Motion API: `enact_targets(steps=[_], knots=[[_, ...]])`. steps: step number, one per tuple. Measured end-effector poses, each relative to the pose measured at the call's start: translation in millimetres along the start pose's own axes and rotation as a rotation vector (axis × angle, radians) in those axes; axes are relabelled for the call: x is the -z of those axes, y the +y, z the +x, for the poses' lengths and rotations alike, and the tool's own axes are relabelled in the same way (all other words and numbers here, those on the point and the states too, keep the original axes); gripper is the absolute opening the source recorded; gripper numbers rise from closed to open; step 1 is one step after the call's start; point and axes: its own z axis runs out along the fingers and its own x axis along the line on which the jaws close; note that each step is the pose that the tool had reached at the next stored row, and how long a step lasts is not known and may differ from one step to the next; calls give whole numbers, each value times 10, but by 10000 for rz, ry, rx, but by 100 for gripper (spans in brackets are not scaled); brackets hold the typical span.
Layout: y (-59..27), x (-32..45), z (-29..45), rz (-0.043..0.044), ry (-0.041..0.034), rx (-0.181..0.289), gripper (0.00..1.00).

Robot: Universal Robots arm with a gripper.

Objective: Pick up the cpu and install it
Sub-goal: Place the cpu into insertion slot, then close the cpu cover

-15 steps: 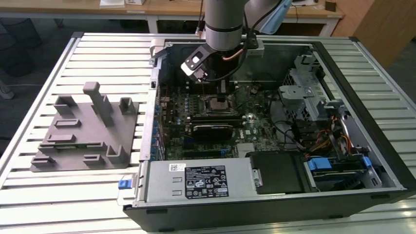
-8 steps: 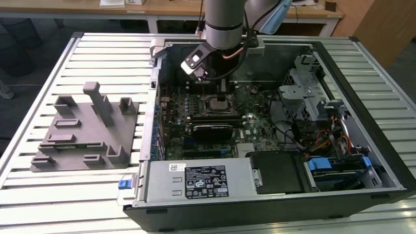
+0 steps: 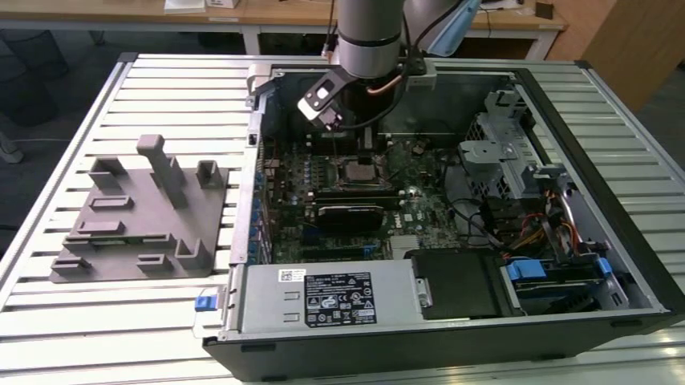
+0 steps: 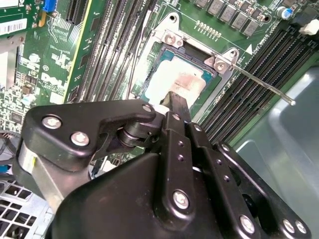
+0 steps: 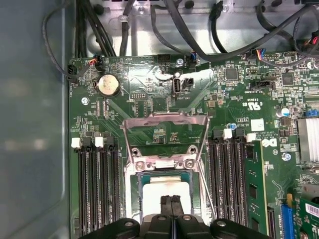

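The cpu [image 4: 185,78] is a small square chip with a pale silver top, lying flat in the motherboard socket [image 5: 132,199]; in the first wrist view the cpu [image 5: 158,191] shows just past my fingertips. My gripper [image 5: 172,200] is shut, its two black fingers pressed together with nothing between them. The tips hover over or touch the chip's top near its edge; I cannot tell which. In the second wrist view the gripper [image 4: 178,98] ends right at the chip's edge. The exterior view shows the gripper [image 3: 367,138] reaching down into the open computer case above the socket [image 3: 358,170].
The socket's metal load plate [image 5: 164,124] stands flipped open and its lever [image 4: 264,85] sticks out sideways. Memory slots [image 5: 97,189] flank the socket. A grey moulded holder block [image 3: 139,216] lies on the slatted table at the exterior view's left. Power supply [image 3: 321,297], drive cage [image 3: 503,152].
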Motion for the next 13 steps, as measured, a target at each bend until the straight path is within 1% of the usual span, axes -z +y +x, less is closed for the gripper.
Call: enact_targets(steps=[8,13], knots=[[4,59,-1,1,0,0,11],[6,77,-1,0,2,0,11]])
